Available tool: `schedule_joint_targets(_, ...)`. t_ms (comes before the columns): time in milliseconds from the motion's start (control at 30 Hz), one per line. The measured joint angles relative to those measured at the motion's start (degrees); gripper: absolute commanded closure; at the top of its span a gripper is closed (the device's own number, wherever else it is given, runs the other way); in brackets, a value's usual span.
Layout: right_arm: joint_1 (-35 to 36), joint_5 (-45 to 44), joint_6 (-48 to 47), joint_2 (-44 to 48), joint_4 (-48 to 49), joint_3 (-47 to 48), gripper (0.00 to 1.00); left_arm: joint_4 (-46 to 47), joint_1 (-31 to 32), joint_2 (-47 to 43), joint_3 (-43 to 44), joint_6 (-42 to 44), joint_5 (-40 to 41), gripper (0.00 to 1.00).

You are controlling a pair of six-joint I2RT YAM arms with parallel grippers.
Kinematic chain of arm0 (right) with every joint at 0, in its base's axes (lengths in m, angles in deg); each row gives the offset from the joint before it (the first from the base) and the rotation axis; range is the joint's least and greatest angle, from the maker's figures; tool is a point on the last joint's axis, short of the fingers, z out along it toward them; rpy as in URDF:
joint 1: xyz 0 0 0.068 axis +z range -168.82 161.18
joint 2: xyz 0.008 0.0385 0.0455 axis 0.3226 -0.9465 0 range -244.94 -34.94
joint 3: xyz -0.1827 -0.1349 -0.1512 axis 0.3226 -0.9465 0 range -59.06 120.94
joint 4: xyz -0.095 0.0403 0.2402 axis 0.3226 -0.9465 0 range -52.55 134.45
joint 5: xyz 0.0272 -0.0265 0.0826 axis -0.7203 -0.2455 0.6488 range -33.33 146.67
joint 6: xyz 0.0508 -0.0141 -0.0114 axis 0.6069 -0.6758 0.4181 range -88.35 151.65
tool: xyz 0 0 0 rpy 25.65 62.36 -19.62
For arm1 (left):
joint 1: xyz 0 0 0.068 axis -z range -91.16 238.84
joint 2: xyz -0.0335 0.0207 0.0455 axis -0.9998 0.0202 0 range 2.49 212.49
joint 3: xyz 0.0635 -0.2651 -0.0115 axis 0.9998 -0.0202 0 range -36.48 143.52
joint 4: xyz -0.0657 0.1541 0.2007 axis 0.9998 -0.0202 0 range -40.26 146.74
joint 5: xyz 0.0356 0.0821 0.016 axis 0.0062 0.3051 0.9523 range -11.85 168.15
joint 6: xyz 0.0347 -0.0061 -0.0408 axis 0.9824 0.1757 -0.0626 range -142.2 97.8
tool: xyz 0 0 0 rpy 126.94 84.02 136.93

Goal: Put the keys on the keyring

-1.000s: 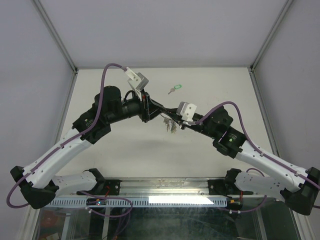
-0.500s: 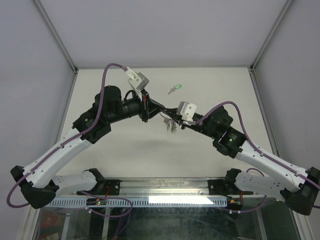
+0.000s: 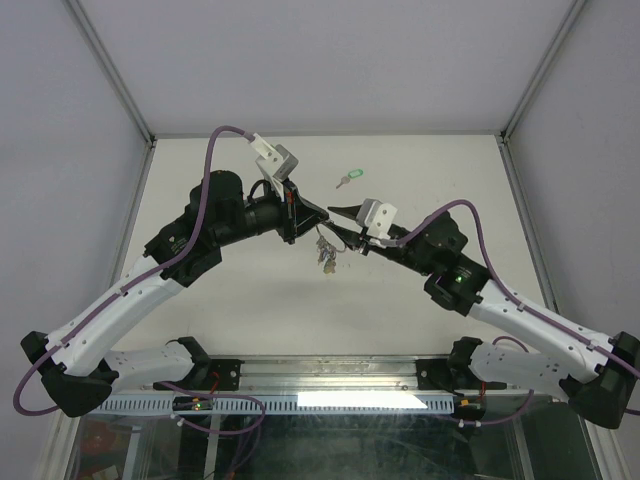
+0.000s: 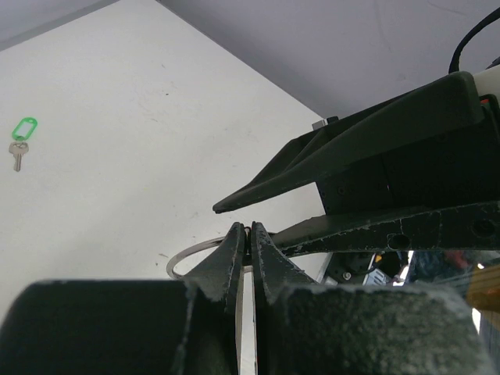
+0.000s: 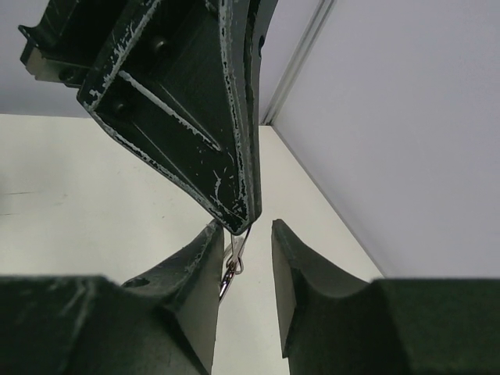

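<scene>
step in hand, as judged: keyring held ready for loading. left gripper (image 4: 251, 233) fingers together, clamped on keyring (image 4: 184, 262), held in air above table (image 4: 117, 94). right gripper (image 5: 244, 234) fingers apart, straddling ring, gripping nothing. hanging keys (image 3: 325, 256) dangle below (number not readable). count: one keyring, one green-tagged key (image 3: 346, 179) loose on table, well apart. next, likely: right gripper closes on keyring again; thin wire calls for exact threading.

Right pincer (image 5: 246, 228) stands parted around the keyring (image 5: 237, 251) hanging from left pincer (image 5: 239, 212).
</scene>
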Motion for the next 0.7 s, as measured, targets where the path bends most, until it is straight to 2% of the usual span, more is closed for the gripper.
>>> schedule_joint_targets(300, 0.0, -0.3, 0.4, -1.4, 0.6, 0.0, 0.70, -0.1, 0.0, 0.1, 0.0, 0.1, 0.4, 1.00)
schedule_joint_targets(433, 0.0, -0.8, 0.4, -1.6, 0.6, 0.0, 0.73, -0.1, 0.0, 0.1, 0.0, 0.1, 0.4, 1.00)
schedule_joint_targets(533, 0.2, -1.1, 0.4, -1.6, 0.6, 0.0, 0.82, 0.0, 0.0, 0.1, 0.0, 0.1, 0.4, 1.00)
schedule_joint_targets(633, 0.3, -1.3, 0.6, -1.7, 0.6, 0.0, 1.00, -0.1, 0.0, 0.1, 0.0, 0.1, 0.5, 1.00)
schedule_joint_targets(700, 0.3, -1.6, 0.9, -1.8, 0.6, 0.0, 1.00, -0.1, 0.0, 0.1, 0.0, 0.2, 0.8, 1.00)
